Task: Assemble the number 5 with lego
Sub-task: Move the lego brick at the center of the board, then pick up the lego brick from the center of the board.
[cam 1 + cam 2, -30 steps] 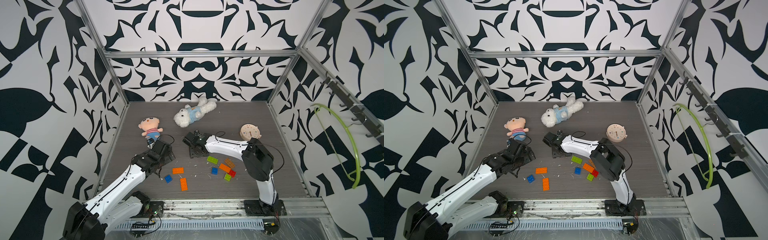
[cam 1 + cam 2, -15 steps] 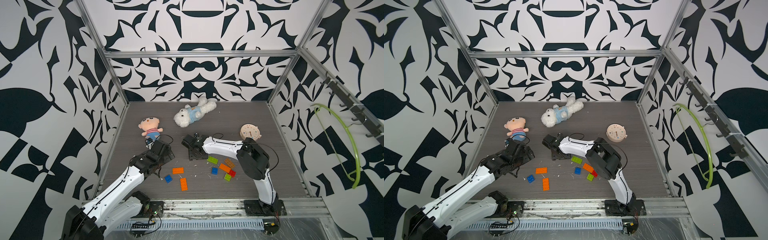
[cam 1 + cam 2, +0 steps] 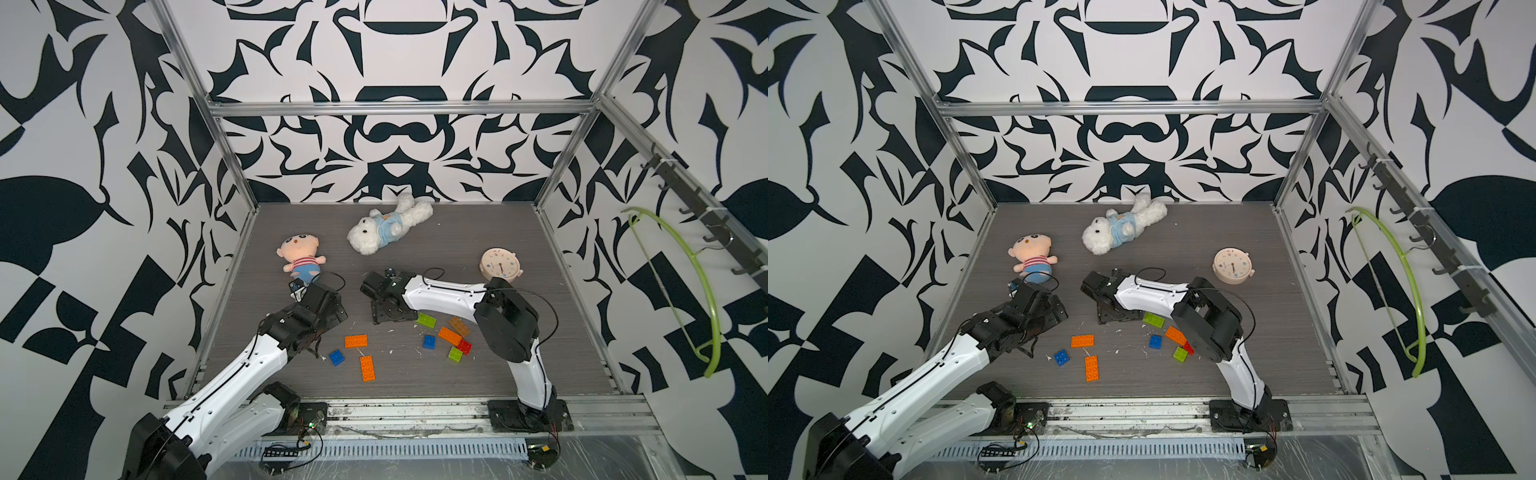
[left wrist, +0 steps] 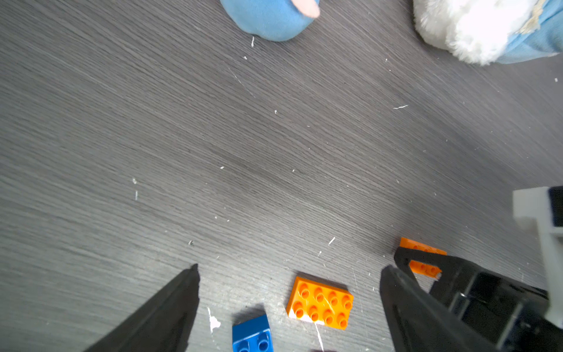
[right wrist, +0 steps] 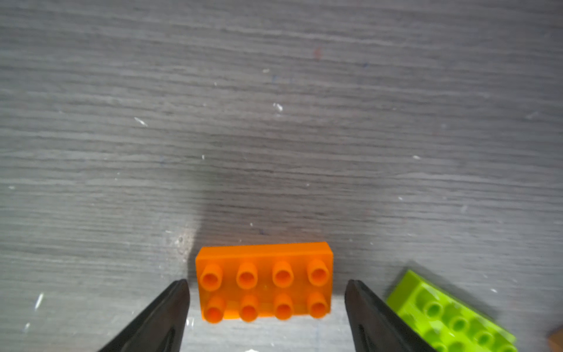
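Observation:
Loose lego lies on the dark table in both top views: two orange bricks (image 3: 356, 341) (image 3: 367, 368) and a blue one (image 3: 337, 357) by my left gripper (image 3: 314, 347). A green brick (image 3: 427, 320), tan, orange, blue, red and green pieces (image 3: 450, 336) lie by my right arm. My right gripper (image 5: 266, 282) stands open around an orange brick (image 5: 264, 285), with a gap on each side. That brick is hidden under the gripper (image 3: 392, 313) in the top views. My left gripper (image 4: 289, 268) is open above an orange brick (image 4: 320, 301) and a blue brick (image 4: 252, 333), touching neither.
A plush doll (image 3: 300, 257) and a white plush dog (image 3: 384, 228) lie at the back. A round beige clock (image 3: 500, 264) sits at the back right. A green brick (image 5: 451, 317) lies just outside one right finger. White scraps dot the table.
My right jaws have widened and let go of the orange brick, which now rests on the table. The right arm's elbow shifted a little. The left arm has hardly moved.

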Controlling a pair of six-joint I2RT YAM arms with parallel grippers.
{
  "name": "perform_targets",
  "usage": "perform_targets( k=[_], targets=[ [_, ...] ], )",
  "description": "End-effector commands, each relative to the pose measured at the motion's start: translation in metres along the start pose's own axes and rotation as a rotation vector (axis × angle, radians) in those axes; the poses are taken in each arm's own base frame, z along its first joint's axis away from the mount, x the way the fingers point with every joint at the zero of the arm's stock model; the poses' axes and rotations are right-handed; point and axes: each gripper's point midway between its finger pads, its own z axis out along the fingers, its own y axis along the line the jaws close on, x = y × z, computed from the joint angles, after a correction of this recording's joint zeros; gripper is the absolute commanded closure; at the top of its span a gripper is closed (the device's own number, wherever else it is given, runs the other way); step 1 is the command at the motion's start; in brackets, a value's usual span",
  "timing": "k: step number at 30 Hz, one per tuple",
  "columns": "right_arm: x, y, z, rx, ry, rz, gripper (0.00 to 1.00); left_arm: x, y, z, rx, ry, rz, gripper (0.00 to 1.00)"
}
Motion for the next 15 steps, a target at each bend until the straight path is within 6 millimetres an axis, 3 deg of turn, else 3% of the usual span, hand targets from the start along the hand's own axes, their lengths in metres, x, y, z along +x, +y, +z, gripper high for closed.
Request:
perform_targets(
  k=[1, 7, 11, 15],
  targets=[
    [-0.019, -0.007, -0.051, -0.036, -0.092, 0.005, 0.14, 0.000, -0.010, -0.002, 0.040, 0.018, 0.029, 0.01],
    [-0.003, -0.059, -0.076, -0.014, -0.117, 0.043, 0.23, 0.013, -0.053, -0.005, 0.245, 0.112, 0.103, 0.01],
    [0.023, -0.089, -0.077, 0.019, -0.066, 0.042, 0.29, 0.034, -0.077, -0.003, 0.309, 0.207, 0.153, 0.01],
    [0.049, -0.105, -0.069, 0.042, 0.009, 0.044, 0.32, 0.058, -0.085, 0.007, 0.255, 0.254, 0.196, 0.01]
  ],
)
